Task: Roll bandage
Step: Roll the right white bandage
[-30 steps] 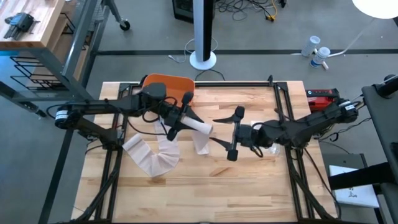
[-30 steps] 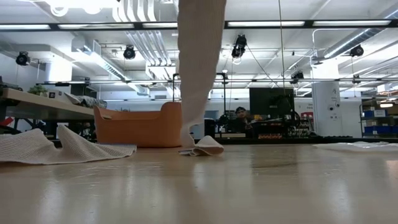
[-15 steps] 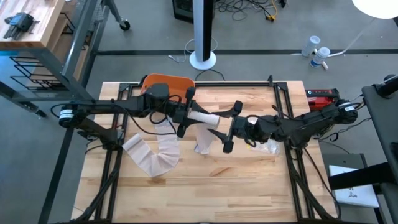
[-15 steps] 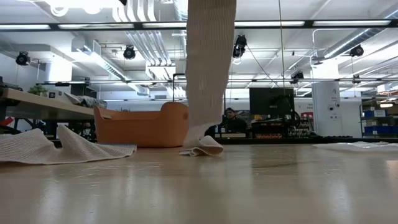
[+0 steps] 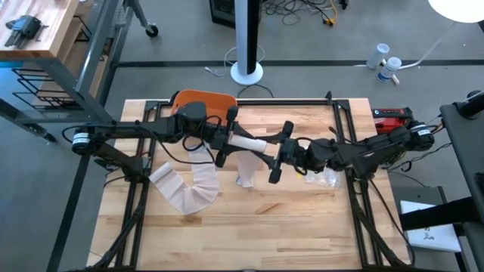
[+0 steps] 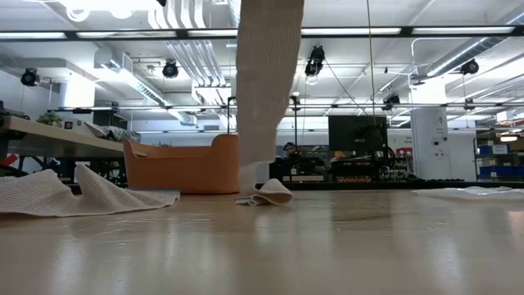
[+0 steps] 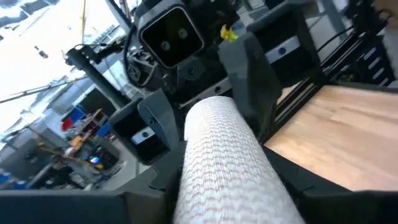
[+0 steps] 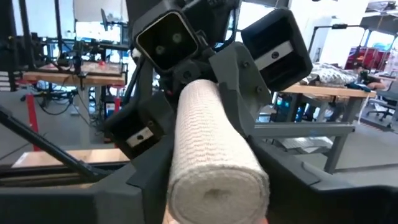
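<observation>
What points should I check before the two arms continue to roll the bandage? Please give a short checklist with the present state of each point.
1. Bandage roll is held off the table between left gripper and right gripper: ok.
2. Left gripper shut on the roll: ok, fingers flank it in the right wrist view.
3. Right gripper closed on the roll's other end: cannot tell.
4. Loose tail hangs straight down to the table: ok.
5. Tail clear of the orange basket: ok.
6. Tail end folded on the table, may wind unevenly: not ok.
</observation>
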You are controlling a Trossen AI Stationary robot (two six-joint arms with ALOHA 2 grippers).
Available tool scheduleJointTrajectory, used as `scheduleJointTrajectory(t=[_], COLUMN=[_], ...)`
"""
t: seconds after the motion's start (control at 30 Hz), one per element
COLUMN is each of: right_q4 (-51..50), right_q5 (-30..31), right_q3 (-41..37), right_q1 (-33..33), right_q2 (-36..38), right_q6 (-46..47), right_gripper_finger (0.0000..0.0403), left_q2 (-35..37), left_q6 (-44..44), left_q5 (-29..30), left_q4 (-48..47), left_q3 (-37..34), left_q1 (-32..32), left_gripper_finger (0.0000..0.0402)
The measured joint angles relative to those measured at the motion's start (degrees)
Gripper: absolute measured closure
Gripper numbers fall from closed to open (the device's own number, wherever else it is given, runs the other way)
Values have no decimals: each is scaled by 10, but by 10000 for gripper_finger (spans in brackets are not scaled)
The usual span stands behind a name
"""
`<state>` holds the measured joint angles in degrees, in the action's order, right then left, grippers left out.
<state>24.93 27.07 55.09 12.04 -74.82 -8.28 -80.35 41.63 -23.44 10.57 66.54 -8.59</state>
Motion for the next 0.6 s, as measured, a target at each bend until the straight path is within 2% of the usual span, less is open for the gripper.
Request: scheduleJointTrajectory(t=[0.2, 0.33, 0.47, 0.6], right_q4=[-19, -65, -110, -104], right_q5=[-6, -7, -14, -70], right_q3=[0, 0, -1, 0], right_q1=[-1, 0, 0, 0], right_q2=[16, 44, 72, 93], right_q6=[-33, -41, -41, -37], right_gripper_finger=[280, 310, 313, 307], left_q2=[9, 32, 40, 33], left_q6=[-70, -91, -99, -132], left_q5=[6, 11, 40, 50], left_q4=[-2, -40, -91, -92], left_q3=[0, 2, 1, -7], left_q1=[2, 2, 2, -3], left_gripper_finger=[218, 188, 158, 135])
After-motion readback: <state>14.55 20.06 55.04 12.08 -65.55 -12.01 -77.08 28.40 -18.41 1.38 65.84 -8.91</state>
